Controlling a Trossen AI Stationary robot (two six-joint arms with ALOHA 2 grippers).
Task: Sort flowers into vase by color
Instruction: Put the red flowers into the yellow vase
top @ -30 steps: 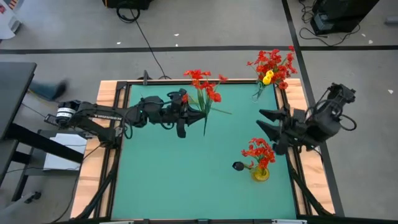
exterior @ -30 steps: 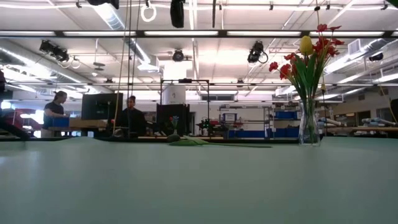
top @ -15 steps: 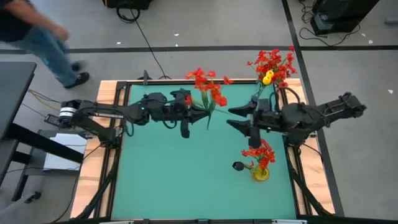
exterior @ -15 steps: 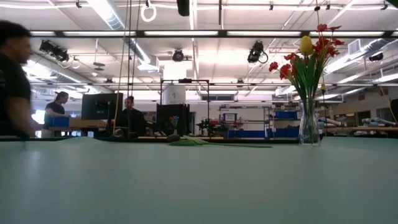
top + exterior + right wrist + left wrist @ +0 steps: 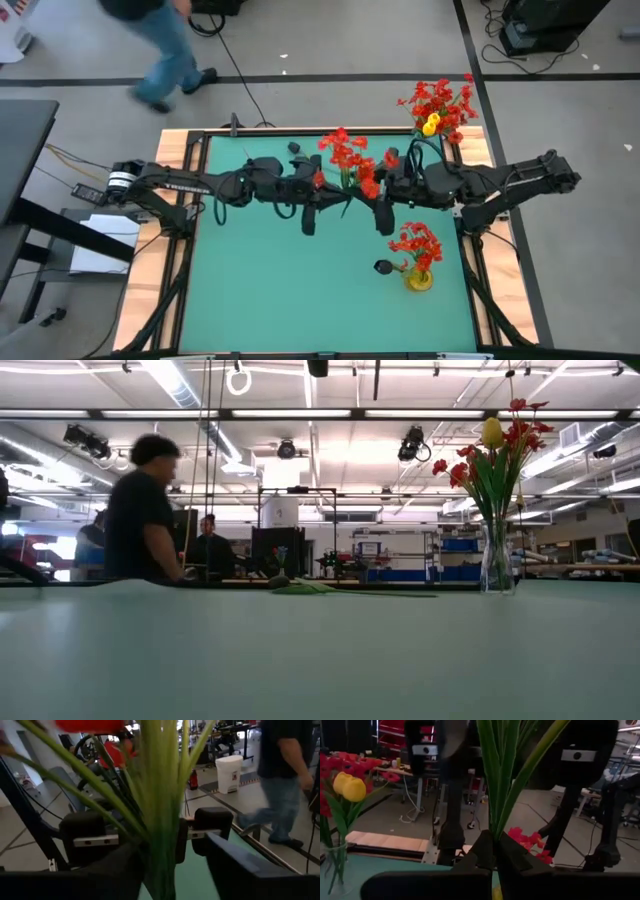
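While the red flower bunch [image 5: 350, 160] hangs above the table's far middle, it sits between both grippers in a handover.

The left gripper [image 5: 335, 188] is clenched on the green stems, seen pinched at its fingertips in the left wrist view, and the right gripper [image 5: 378, 190] straddles the same stems [image 5: 157, 815] with its jaws apart, not yet gripping as far as I can tell. To do this well, I judge the right jaws should close squarely on the stems before the left lets go, so nothing slips. The clear vase [image 5: 418, 140] with red and yellow blooms stands at the far right corner, and the yellow vase [image 5: 419, 277] stands nearer on the right; the green table [image 5: 260, 290] lies open to the near left for swinging clear.
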